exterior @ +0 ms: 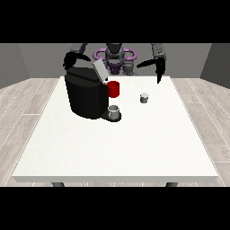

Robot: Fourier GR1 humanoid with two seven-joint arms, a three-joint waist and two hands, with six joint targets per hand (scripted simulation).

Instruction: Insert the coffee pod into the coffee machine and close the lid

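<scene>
The room had grey walls [27, 63] and a pale wooden plank floor [27, 103]. A big white square table [117, 148] filled the middle. On its far left side sat a fat black coffee machine [84, 95] with its grey lid [99, 70] tipped up. A red cup [113, 89] was just beside it, and a small grey cup [114, 112] stood on its tray. The little silver coffee pod [144, 98] stood alone on the table, to the right of the machine. The hand at the view's right [158, 67] hung above the table's far edge with straight fingers pointing down. The hand at the view's left [70, 59] was behind the machine; I could not tell about its fingers.
</scene>
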